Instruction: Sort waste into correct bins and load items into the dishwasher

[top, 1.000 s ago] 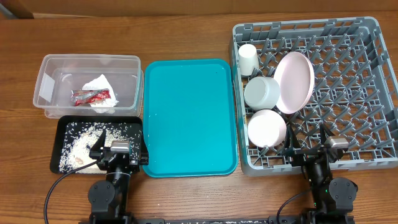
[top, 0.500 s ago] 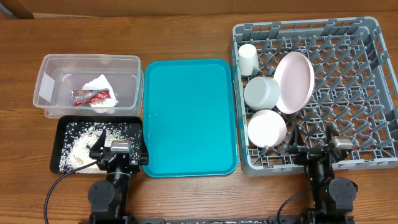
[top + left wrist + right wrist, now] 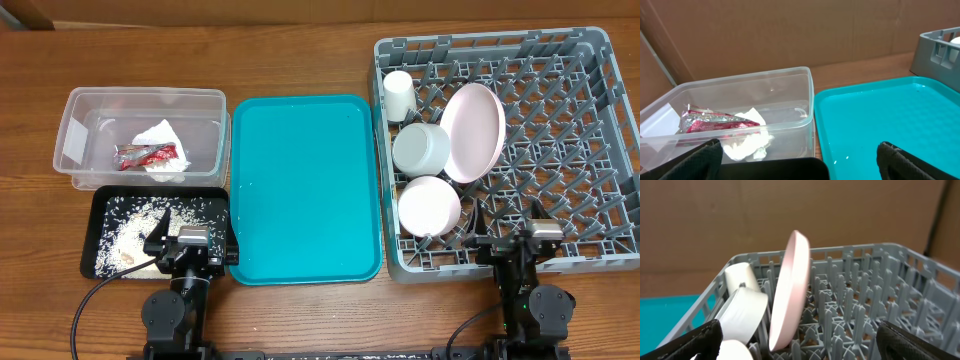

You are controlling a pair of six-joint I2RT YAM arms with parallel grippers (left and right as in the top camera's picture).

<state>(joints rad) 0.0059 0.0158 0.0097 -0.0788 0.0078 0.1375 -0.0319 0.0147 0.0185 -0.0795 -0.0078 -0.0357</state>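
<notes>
My left gripper (image 3: 799, 161) gapes empty; just ahead-left, in the clear tub (image 3: 771, 73), the red wrapper (image 3: 720, 121) lies crosswise, print unreadable. My right gripper (image 3: 799, 341) gapes empty too; ahead, the pink plate (image 3: 789, 287) stands edge-on in the rack (image 3: 900, 255).

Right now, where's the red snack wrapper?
Overhead view: the red wrapper lies inside the clear tub on the left side, alongside the white napkin, just beyond the black tray.
</notes>
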